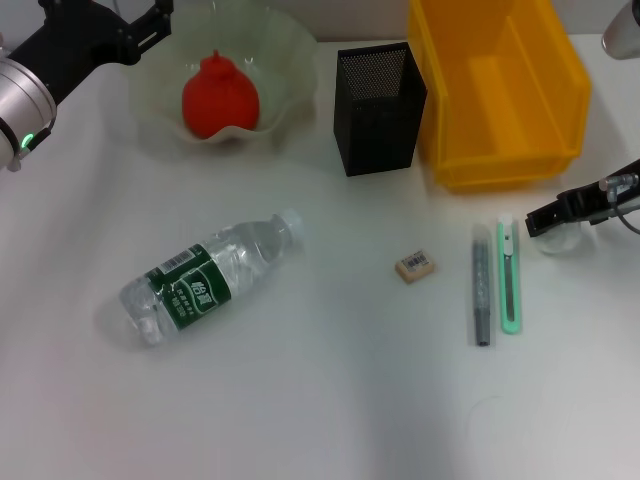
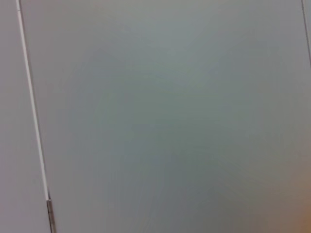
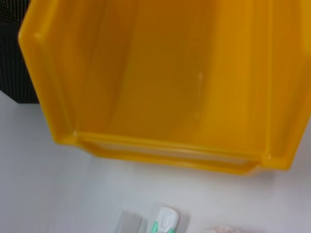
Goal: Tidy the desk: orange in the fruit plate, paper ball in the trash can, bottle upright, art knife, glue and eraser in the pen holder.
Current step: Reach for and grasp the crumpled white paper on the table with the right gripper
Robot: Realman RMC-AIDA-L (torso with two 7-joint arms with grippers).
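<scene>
The right tool [image 1: 548,218] closes on the paper ball [image 1: 562,238] beside the art knife [image 1: 510,274], ready for the yellow trash can [image 1: 560,100]; the left tool [image 1: 150,25], state unclear, hangs near the plate [image 1: 290,50].

A plain white counter [image 1: 320,400] fills the scene under even light; a pale grey wall [image 2: 170,116] stands nearby.

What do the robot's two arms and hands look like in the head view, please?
The left arm has a silver cylindrical link with a small green light, leading to a black angular left hand. The right hand is also black and blocky, with thin cables along it; a silver-grey rounded part of the right arm shows above.
</scene>
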